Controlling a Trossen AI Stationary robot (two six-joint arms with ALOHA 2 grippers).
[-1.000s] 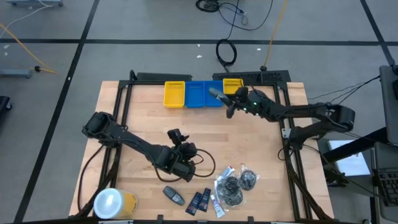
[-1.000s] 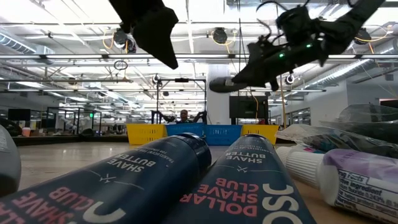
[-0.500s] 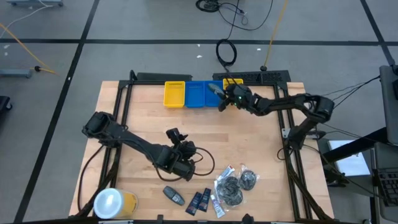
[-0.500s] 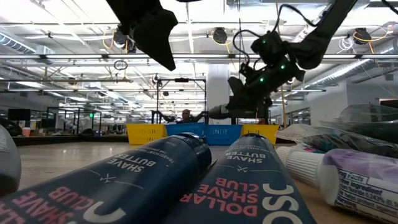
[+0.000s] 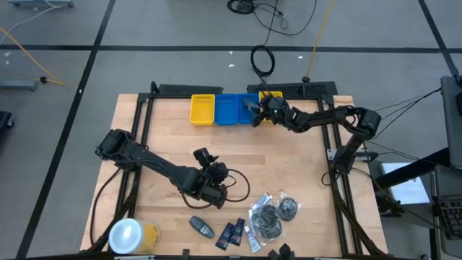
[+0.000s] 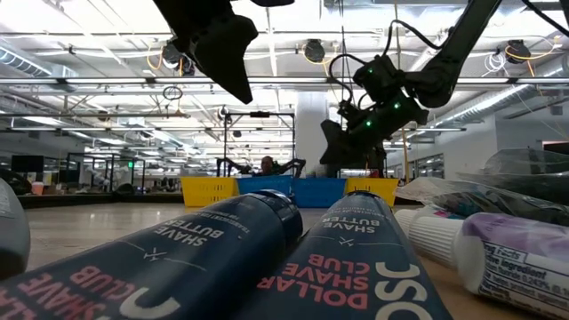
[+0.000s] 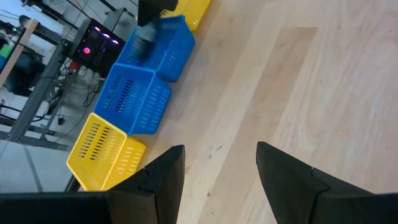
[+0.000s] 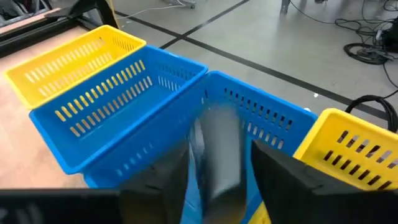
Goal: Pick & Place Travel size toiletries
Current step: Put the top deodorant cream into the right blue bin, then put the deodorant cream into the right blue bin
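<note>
Right gripper (image 8: 214,186) is poised above the second blue tray (image 8: 261,112); jaws spread, dark grey bottle (image 8: 217,152) blurred between them, seemingly released for sorting. Left gripper (image 7: 221,171) waits open, empty.

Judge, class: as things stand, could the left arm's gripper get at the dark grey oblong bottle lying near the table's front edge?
Probably yes. The left gripper is open and empty, just behind the dark grey oblong bottle, with bare wood between them and nothing on top of the bottle.

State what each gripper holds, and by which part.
Left gripper: nothing. Right gripper: a dark grey bottle at its tip, over a blue tray; gripped or released, cannot tell.
</note>
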